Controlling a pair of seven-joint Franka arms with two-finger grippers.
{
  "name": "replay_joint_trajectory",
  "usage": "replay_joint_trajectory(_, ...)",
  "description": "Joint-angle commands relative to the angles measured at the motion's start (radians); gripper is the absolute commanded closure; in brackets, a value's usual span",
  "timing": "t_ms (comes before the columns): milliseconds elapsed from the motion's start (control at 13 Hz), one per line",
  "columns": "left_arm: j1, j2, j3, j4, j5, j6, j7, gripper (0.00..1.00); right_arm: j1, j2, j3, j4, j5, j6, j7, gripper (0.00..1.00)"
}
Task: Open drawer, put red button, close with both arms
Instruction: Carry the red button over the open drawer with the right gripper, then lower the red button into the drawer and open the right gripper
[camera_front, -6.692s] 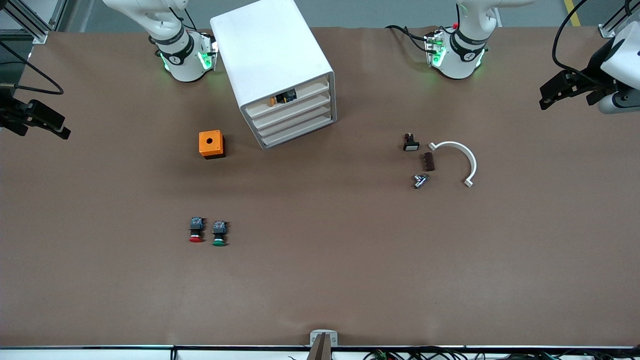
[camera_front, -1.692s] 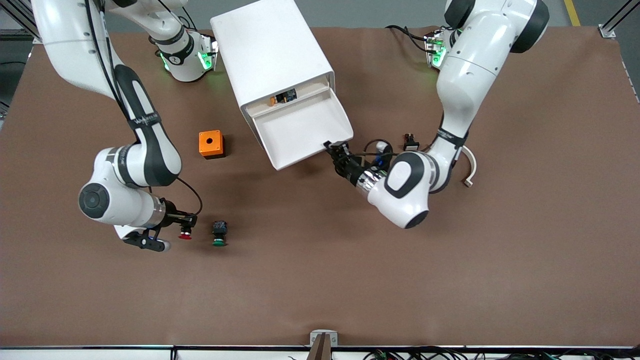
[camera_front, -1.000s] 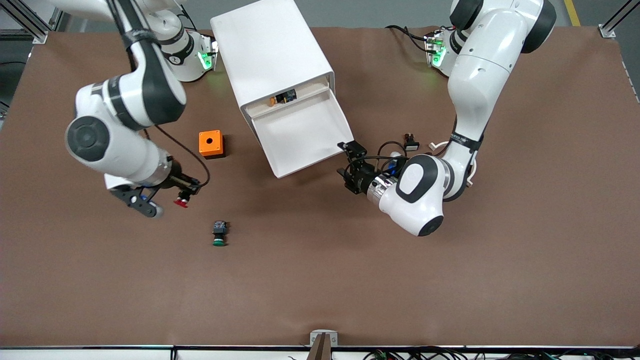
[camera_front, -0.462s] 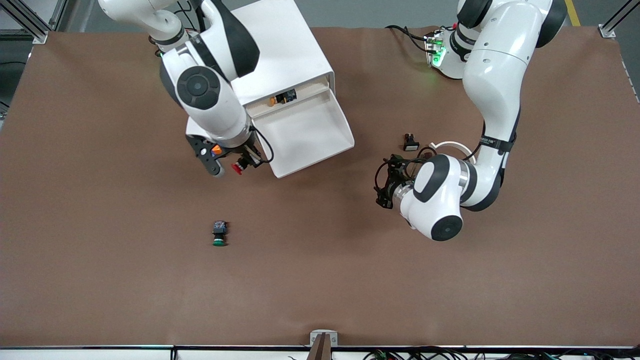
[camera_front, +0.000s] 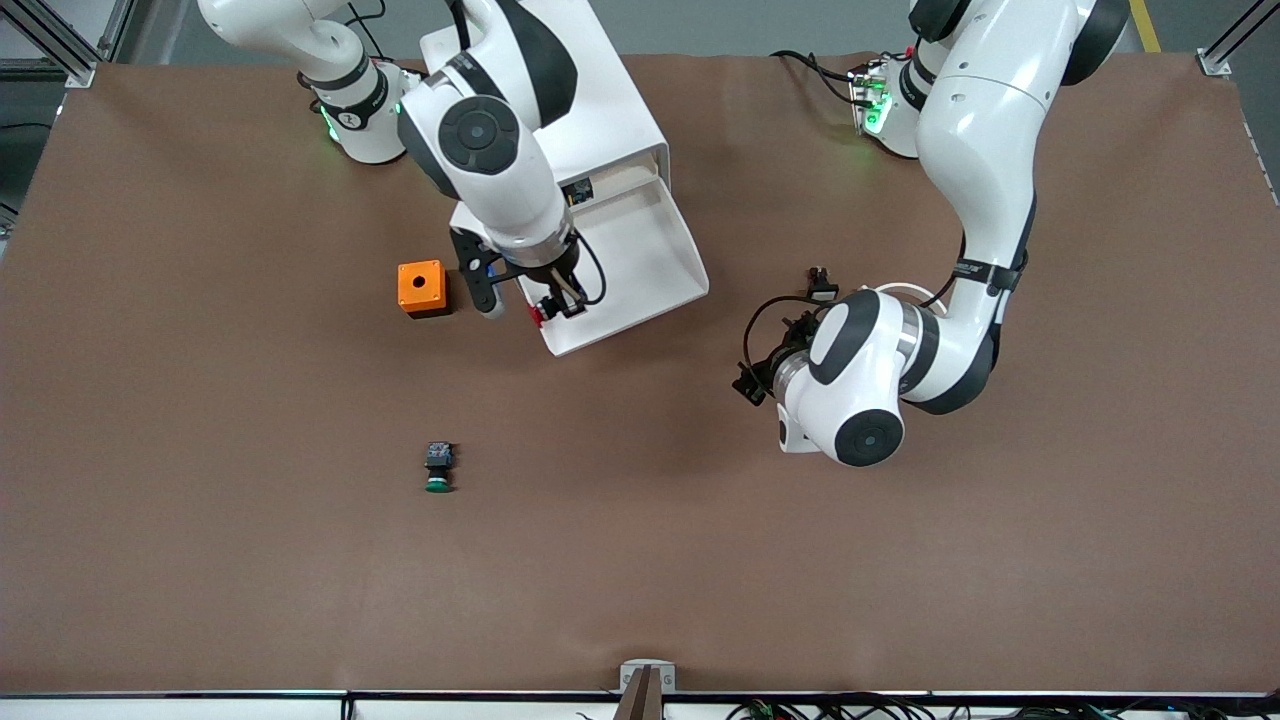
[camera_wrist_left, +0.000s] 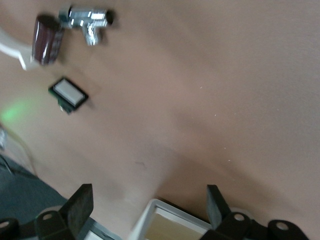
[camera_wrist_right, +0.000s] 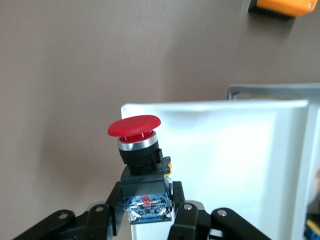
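Red button (camera_wrist_right: 134, 126), dark-bodied, gripped by right end effector (camera_wrist_right: 145, 212).

Brown counter under even indoor light

A matte brown sheet is covering the counter (camera_front: 640, 560) edge to edge; grey floor (camera_front: 760, 25) is showing past its top edge, metal frame posts (camera_front: 1228, 45) are standing at the corners, and cables (camera_front: 850, 708) are running along the white rail at the near edge.
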Motion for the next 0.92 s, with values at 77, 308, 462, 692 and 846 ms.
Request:
replay_joint_trajectory(77,-0.005,-0.043,-0.003,-0.007,0.132,0.003,0.100,0.00,0.065,0.040,-0.013,-0.033,0.006,0.101,0.132,0.95)
replay_joint_trajectory(308,-0.014,-0.046,-0.009,-0.007,0.155,0.032,0.117,0.00,0.111,0.089,-0.016,-0.026,-0.003,0.138,0.188,0.90)
replay_joint_trajectory(462,-0.020,-0.046,-0.009,-0.009,0.163,0.072,0.129,0.00,0.114,0.106,-0.016,-0.024,-0.003,0.153,0.215,0.72)
replay_joint_trajectory(692,-0.040,-0.044,-0.007,-0.010,0.165,0.106,0.133,0.00,0.099,0.104,-0.017,-0.007,0.005,0.141,0.206,0.00)
replay_joint_trajectory(846,-0.040,-0.043,-0.007,-0.012,0.165,0.120,0.133,0.00,0.076,0.103,-0.019,0.031,0.003,0.140,0.202,0.00)
